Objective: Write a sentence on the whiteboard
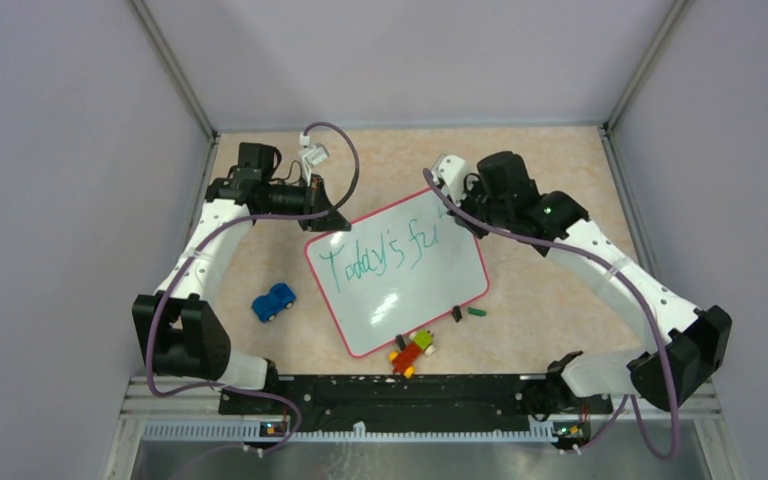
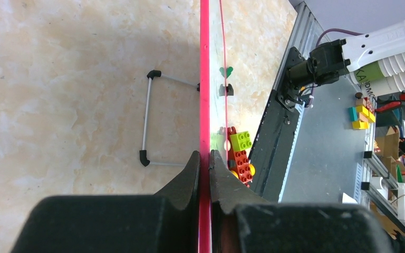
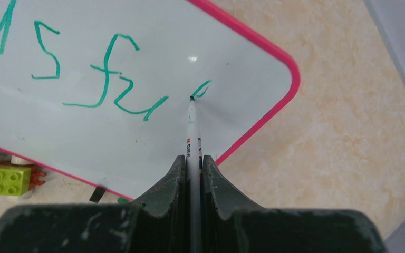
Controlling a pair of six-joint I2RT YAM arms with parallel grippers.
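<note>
Right gripper (image 3: pixel 192 158), jaws clamped on the marker (image 3: pixel 192 126), aims it up-frame, tip on the whiteboard (image 3: pixel 232 63) just right of the sentence (image 3: pixel 107 74); left gripper (image 2: pixel 204 154) pinches the rim (image 2: pixel 204 79).

The whiteboard (image 1: pixel 397 270) is held tilted over the desk (image 1: pixel 550 290). Left of it lies the toy car (image 1: pixel 274 301); just before its near edge, the block pile (image 1: pixel 412 352). The marker (image 3: pixel 192 132) tip touches its far-right part.
</note>
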